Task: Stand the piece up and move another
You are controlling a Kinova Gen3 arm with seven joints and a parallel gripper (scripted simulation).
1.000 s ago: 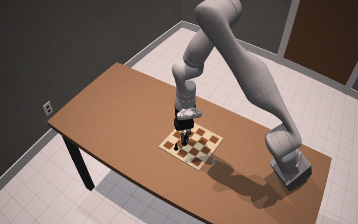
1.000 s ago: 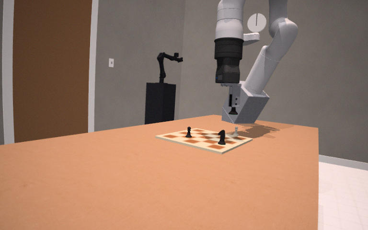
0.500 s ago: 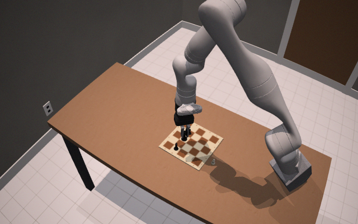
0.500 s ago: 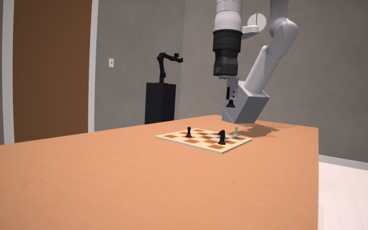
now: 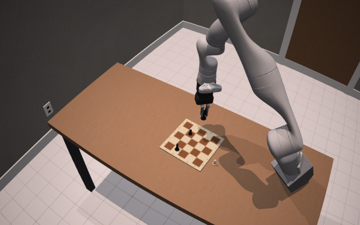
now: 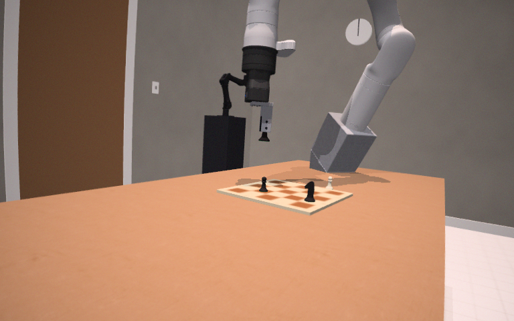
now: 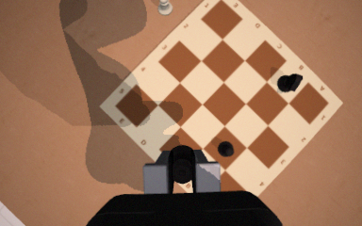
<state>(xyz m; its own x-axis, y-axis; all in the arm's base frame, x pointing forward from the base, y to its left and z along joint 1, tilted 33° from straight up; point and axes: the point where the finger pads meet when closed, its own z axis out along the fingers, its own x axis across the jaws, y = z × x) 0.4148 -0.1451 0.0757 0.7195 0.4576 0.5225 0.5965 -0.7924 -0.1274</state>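
Observation:
My gripper (image 5: pixel 203 114) is shut on a black piece (image 5: pixel 203 117) and holds it upright, high above the chessboard (image 5: pixel 191 143). The same gripper (image 6: pixel 265 126) and held black piece (image 6: pixel 264 136) show in the exterior view. In the wrist view the gripper (image 7: pixel 181 173) and the held piece (image 7: pixel 181 162) hang over the row-5 edge of the board (image 7: pixel 222 94), near its middle square. A white pawn (image 5: pixel 214 162) stands upright on the table beside the board; it also shows in the wrist view (image 7: pixel 164 7).
A black pawn (image 5: pixel 190 132) and a black knight (image 5: pixel 176 147) stand upright on the board, and both show in the wrist view, the pawn (image 7: pixel 225 149) and the knight (image 7: pixel 288 82). The arm's base (image 5: pixel 292 169) sits at the table's right end.

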